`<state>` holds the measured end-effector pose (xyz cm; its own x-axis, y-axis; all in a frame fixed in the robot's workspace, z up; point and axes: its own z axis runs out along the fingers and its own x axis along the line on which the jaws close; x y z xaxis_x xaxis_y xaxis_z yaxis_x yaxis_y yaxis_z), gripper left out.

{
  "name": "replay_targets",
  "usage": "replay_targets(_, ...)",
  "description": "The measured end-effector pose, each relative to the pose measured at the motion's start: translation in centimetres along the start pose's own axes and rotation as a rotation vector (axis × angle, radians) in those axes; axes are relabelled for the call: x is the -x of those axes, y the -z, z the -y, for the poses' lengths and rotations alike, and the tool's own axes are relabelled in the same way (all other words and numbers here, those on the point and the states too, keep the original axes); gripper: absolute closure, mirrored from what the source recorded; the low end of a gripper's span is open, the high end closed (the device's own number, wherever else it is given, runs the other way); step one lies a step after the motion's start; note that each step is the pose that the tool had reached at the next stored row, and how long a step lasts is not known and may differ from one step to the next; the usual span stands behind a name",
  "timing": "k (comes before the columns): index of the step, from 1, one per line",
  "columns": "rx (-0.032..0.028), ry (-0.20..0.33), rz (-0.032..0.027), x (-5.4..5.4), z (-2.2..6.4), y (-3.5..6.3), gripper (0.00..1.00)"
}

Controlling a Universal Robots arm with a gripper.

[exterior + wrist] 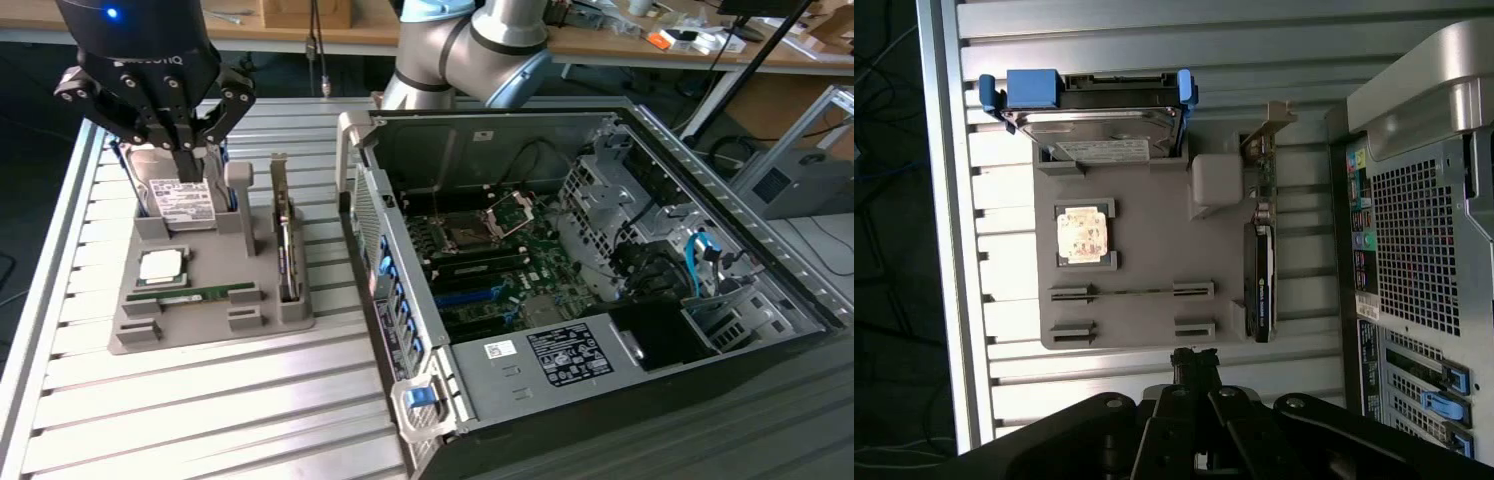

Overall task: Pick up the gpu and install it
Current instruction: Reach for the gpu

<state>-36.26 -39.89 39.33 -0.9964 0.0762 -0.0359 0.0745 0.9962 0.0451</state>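
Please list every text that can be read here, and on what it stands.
"OTIQ", the end of a brand name, on the end effector.
Hard drive label: too small to read.
Black label and white sticker on the case: too small to read.

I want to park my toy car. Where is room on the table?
Free: bare table slats in front of the gray holder in the exterior view, beside the computer case. Crowded: the narrow strip between gpu and case; the end effector hangs over the gray holder.
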Motion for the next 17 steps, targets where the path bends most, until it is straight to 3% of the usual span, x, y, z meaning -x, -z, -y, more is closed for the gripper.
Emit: replay_targets(17,0.0002,0.000,0.0018,-2.3,0.17,0.09,0.89)
